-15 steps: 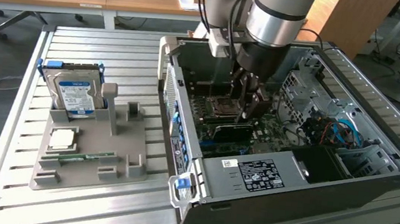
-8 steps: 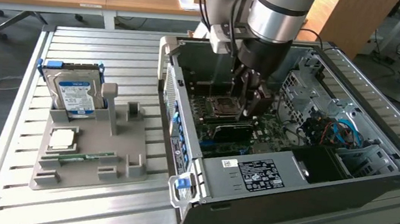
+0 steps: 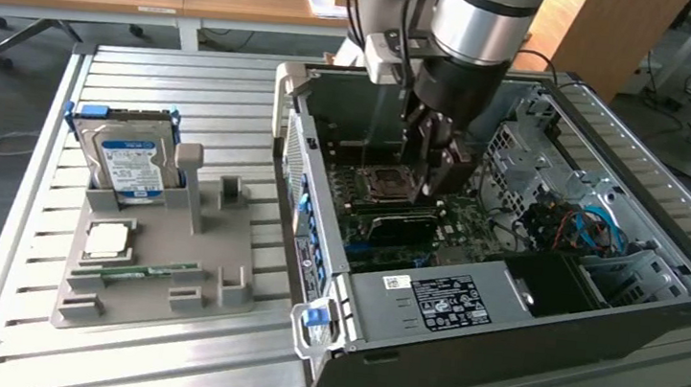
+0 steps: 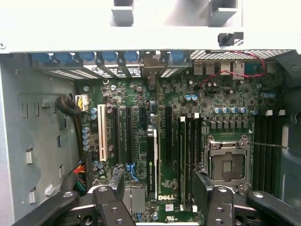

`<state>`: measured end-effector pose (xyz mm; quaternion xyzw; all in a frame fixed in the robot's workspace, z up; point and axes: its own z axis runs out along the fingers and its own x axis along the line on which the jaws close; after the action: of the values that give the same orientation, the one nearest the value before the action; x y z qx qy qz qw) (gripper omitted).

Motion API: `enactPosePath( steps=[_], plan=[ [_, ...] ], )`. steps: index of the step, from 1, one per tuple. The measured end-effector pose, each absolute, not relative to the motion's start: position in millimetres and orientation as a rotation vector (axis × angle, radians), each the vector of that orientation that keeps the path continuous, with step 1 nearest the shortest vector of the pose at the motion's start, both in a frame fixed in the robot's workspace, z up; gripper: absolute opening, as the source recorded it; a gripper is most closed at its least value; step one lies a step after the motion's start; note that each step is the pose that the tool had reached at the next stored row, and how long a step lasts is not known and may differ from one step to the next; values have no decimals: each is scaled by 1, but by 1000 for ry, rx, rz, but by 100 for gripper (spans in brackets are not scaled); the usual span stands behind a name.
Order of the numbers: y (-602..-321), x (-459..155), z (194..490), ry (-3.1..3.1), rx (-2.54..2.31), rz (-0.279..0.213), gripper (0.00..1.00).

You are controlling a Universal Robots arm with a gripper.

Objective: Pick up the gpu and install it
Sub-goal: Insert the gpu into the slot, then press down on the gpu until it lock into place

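Wrist view: gripper (image 4: 157,200) spread wide, gpu (image 4: 151,162) edge-up in a motherboard (image 4: 188,89) slot between its fingers, long axis toward the rear edge.

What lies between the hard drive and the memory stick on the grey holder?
A square processor chip lies flat between the hard drive and the memory stick, seen in the exterior view.

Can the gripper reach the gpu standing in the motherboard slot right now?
Probably yes. The open gripper hangs inside the case right over the gpu, which stands edge-up between its fingers, with no cable or bracket across it.
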<state>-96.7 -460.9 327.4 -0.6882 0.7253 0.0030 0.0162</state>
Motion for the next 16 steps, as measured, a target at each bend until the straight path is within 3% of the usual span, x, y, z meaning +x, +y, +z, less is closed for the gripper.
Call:
enactPosePath(
  steps=[16],
  plan=[
    [-461,-97,329,2256,-2140,9,67]
  ],
)
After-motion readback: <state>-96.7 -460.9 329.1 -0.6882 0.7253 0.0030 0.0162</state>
